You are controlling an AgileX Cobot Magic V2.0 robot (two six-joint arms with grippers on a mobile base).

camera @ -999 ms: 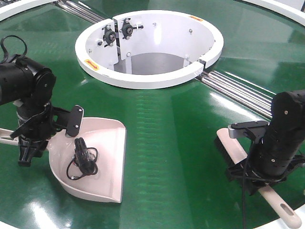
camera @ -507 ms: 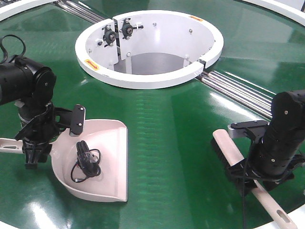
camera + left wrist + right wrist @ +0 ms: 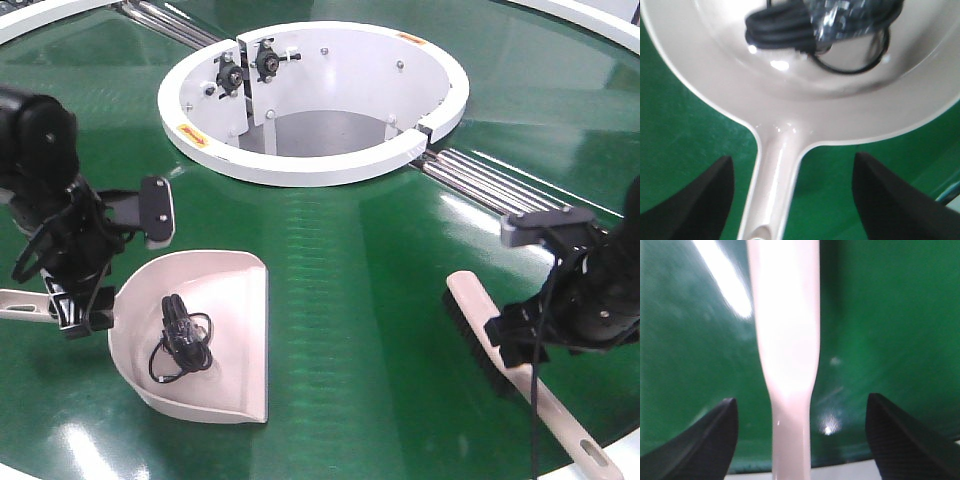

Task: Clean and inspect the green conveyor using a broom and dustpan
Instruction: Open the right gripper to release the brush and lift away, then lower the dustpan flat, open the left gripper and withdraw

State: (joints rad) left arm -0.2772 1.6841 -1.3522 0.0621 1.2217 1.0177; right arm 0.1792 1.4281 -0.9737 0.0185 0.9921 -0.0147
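Note:
A pale pink dustpan (image 3: 225, 300) lies on the green conveyor (image 3: 350, 270) with a black cable bundle (image 3: 178, 345) in it. Its handle (image 3: 20, 305) points left. My left gripper (image 3: 85, 318) hangs over the handle's root. In the left wrist view it (image 3: 792, 200) is open, the handle (image 3: 772, 190) lying between the fingers (image 3: 705, 200) untouched, the cable (image 3: 810, 25) ahead. The pink broom (image 3: 485, 330) lies at the right. My right gripper (image 3: 515, 345) is above it. In the right wrist view it (image 3: 800, 440) is open astride the broom handle (image 3: 787, 340).
A white ring housing (image 3: 200, 150) with a round opening stands at the back centre. Metal rollers (image 3: 500, 185) run from it toward the right. The conveyor's white outer rim (image 3: 575, 468) runs along the front right, just beneath the broom handle's end (image 3: 590, 450).
Both grippers have opened and lifted off the handles. The left arm rose and drew back left, and the right arm moved up and right. The dustpan and broom now rest on the belt.

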